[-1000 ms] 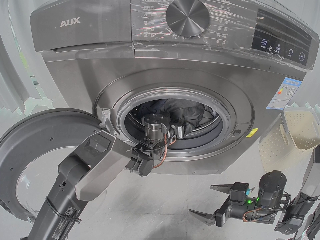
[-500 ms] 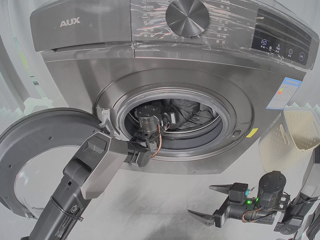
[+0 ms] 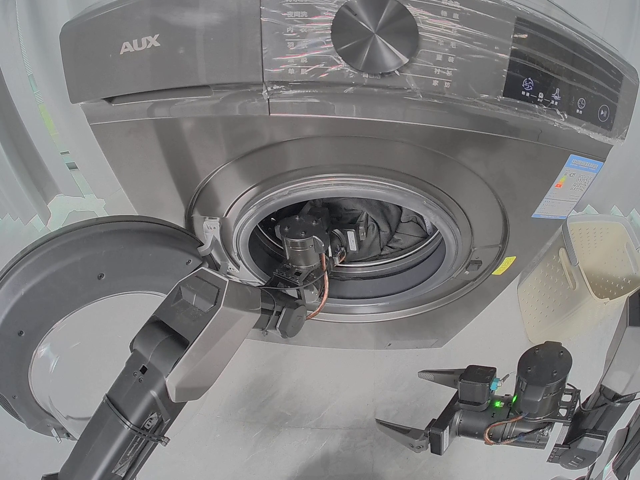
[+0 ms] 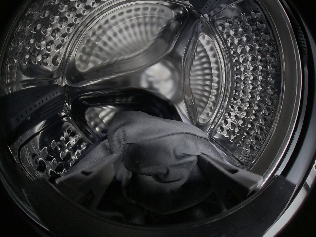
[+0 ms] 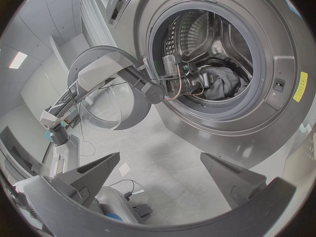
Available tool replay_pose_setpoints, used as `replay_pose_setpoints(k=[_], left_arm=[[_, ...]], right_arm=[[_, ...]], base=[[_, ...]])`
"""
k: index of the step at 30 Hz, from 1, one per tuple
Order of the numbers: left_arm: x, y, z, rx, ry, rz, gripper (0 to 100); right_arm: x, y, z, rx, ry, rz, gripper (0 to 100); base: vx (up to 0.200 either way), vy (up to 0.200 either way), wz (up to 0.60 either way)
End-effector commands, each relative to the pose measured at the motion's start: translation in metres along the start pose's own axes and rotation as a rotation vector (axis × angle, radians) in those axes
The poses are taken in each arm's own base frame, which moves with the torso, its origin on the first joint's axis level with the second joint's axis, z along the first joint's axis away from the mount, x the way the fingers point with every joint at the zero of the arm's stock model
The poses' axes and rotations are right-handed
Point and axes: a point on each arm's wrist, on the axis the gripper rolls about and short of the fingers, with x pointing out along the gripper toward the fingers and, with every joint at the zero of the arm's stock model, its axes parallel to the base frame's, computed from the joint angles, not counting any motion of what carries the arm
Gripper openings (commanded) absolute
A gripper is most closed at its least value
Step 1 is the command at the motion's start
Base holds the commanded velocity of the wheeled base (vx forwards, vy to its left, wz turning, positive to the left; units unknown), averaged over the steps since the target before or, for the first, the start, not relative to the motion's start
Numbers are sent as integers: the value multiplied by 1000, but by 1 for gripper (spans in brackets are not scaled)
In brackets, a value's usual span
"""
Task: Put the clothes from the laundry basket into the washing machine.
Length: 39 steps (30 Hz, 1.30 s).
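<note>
My right gripper hangs low over the floor, jaws wide apart. The laundry basket stands beside the washing machine. Inside the drum, my left gripper has its jaws spread, the dark garment bunched between them.
</note>
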Motion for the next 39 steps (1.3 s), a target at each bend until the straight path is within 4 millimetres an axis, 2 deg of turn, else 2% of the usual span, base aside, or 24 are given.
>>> replay_pose_setpoints(k=[1,3,5,6,8,9,10,11,14,19,20,21,22,26,28,29,30,33,34,36,37,38,39], left_arm=[[0,-6,16,-7,-28,-6,100],[-6,-15,28,-9,-19,-21,100],[-9,-17,31,-6,-9,-23,100],[-23,-23,36,3,35,-35,100],[-28,-25,37,8,54,-41,100],[-46,-32,41,16,98,-59,100],[-47,-33,41,17,101,-61,100],[-63,-36,42,26,151,-74,100],[-87,-41,39,41,211,-88,100],[-115,-47,42,48,232,-119,100],[-115,-47,42,48,232,-119,100],[-127,-50,46,49,238,-134,100],[-130,-50,48,49,237,-137,100],[-168,-62,61,47,251,-194,100],[-180,-63,65,46,255,-206,100],[-190,-62,70,43,247,-210,100],[-191,-61,70,43,245,-210,100],[-228,-49,93,38,218,-221,100],[-231,-48,94,36,219,-222,100],[-256,-46,107,21,208,-251,100],[-256,-46,107,21,208,-251,100],[-280,-47,119,10,195,-285,100],[-291,-48,124,5,193,-303,100]], right_arm=[[-1,-1,0,1,-2,-3,100],[-3,-2,0,2,-2,-8,100],[-3,-2,1,3,-4,-9,100],[-4,-3,1,5,-7,-13,100],[-4,-4,1,6,-6,-16,100],[-6,-5,2,5,-12,-20,100],[-6,-5,2,5,-11,-20,100],[-6,-4,3,5,-15,-20,100],[-7,-4,3,5,-17,-20,100],[-13,-4,7,2,-40,-17,100],[-13,-4,7,2,-40,-17,100],[-16,-4,11,1,-61,-19,100],[-17,-5,12,1,-69,-22,100],[-24,-6,23,-2,-131,-34,100],[-26,-6,25,-3,-142,-34,100],[-28,-6,27,-2,-156,-33,100],[-29,-6,27,-2,-157,-35,100],[-36,-4,32,-1,-188,-30,100],[-36,-4,32,-2,-189,-30,100],[-41,-4,32,-2,-194,-31,100],[-41,-4,32,-2,-194,-31,100],[-46,-4,31,1,-196,-35,100],[-49,-4,30,1,-196,-35,100]], base=[[0,0,0],[0,0,0],[0,0,0],[0,0,0],[0,0,0],[0,0,0],[0,0,0],[0,0,0],[0,0,0],[0,0,0],[0,0,0],[0,0,0],[0,0,0],[0,0,0],[0,0,0],[0,0,0],[0,0,0],[0,0,0],[0,0,0],[0,0,0],[0,0,0],[0,0,0],[0,0,0]])
